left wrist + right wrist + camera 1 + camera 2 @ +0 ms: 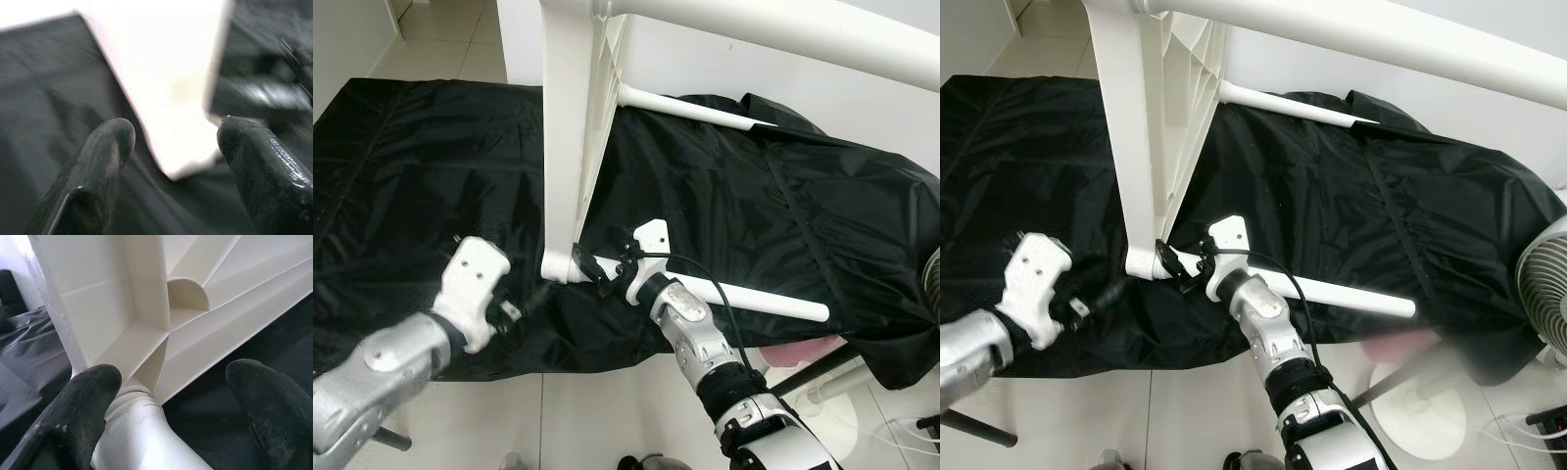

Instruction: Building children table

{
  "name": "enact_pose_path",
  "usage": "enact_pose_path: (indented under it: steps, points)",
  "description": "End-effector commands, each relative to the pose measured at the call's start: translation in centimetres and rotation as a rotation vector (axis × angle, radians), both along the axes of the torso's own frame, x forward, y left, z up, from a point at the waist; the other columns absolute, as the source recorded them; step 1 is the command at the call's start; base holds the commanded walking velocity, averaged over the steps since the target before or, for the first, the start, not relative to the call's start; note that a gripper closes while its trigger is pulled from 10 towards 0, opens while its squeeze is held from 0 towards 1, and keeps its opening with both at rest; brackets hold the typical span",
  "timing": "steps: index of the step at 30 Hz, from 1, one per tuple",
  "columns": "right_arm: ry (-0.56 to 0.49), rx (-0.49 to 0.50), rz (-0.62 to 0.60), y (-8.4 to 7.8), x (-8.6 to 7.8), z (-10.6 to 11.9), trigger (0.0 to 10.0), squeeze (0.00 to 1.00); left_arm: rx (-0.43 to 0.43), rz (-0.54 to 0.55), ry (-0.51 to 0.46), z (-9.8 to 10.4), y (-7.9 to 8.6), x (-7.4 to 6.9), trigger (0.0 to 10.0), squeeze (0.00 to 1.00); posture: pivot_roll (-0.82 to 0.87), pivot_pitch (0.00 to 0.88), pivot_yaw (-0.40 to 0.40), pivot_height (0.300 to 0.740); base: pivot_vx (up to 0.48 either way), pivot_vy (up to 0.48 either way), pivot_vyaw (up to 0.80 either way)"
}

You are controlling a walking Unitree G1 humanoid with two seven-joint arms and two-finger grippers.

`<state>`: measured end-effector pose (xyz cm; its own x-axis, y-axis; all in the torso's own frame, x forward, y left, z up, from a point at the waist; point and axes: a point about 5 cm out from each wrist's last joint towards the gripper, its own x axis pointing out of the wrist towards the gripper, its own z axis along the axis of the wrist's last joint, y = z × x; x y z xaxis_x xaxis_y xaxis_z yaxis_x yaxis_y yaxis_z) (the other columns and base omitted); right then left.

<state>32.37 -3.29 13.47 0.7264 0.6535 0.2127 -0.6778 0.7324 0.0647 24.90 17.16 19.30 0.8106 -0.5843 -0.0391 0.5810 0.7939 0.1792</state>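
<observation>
your right end effector (607, 266) sits released around a leg (142, 440) at the tabletop's (566, 147) ribbed corner socket, as its wrist view shows. the tabletop stands on edge on black cloth (783, 215). your left end effector (173, 142), released, faces the tabletop's edge.

two silver arms with black joint bands. left gripper (524, 305): white wrist housing, two rounded glossy black fingers (105, 161). right gripper (592, 266): white bracket, black cable looped along forearm, scuffed black fingers (83, 406).
</observation>
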Motion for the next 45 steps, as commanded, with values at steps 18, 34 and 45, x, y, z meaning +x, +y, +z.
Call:
enact_pose_path:
  steps: [18,34,45]
  points:
    - [-0.023,-0.033,-0.185,-6.2,-0.5,-1.0,10.0,0.00,-0.147,-0.079,-0.138,3.1,-0.8,0.0,10.0,0.00,0.08,0.112,-0.077,0.740,0.000,0.000,0.00]
    - [-0.060,0.033,-0.474,-10.9,0.3,0.5,10.0,0.00,-0.255,0.008,-0.121,3.1,-2.3,-0.4,10.0,0.00,0.08,0.113,-0.078,0.740,0.000,0.000,0.00]
    - [-0.076,0.038,-0.532,-12.0,0.4,1.1,10.0,0.00,-0.274,-0.045,-0.079,3.4,-5.0,-0.5,10.0,0.00,0.06,0.111,-0.074,0.740,0.000,0.000,0.00]
